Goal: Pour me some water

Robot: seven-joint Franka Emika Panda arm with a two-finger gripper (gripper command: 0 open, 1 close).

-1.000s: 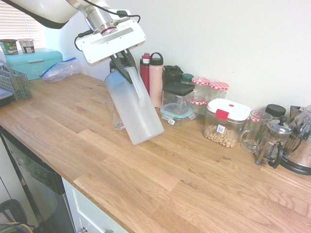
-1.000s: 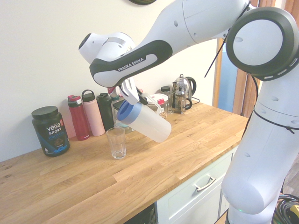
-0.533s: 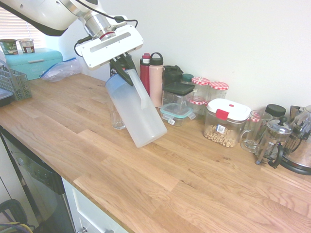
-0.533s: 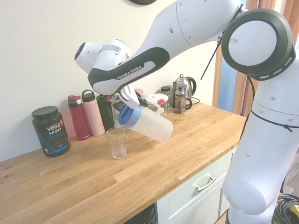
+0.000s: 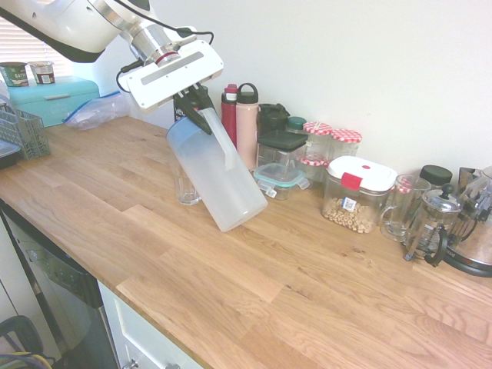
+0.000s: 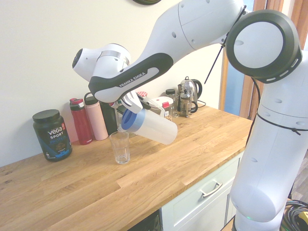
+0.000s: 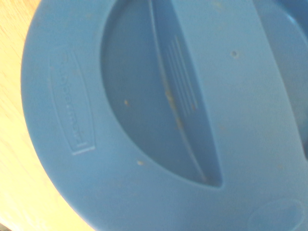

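**Claw tipping pitcher over glass**

Claw [image 5: 201, 108] clenched on the pitcher's white handle [image 5: 219, 138], grasping near the blue lid [image 6: 129, 120]. Pitcher [image 5: 219, 181] held partly tilted above the bench [image 5: 254, 284], lid end still higher than the base and leaning toward the drinking glass [image 6: 119, 147] just below.

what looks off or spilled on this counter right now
Nothing spilled that I can see. The only thing askew is the tall frosted plastic pitcher with a blue lid, held tilted by the tool with its lid end above the small clear ribbed glass, a pouring pose. No water stream is discernible.
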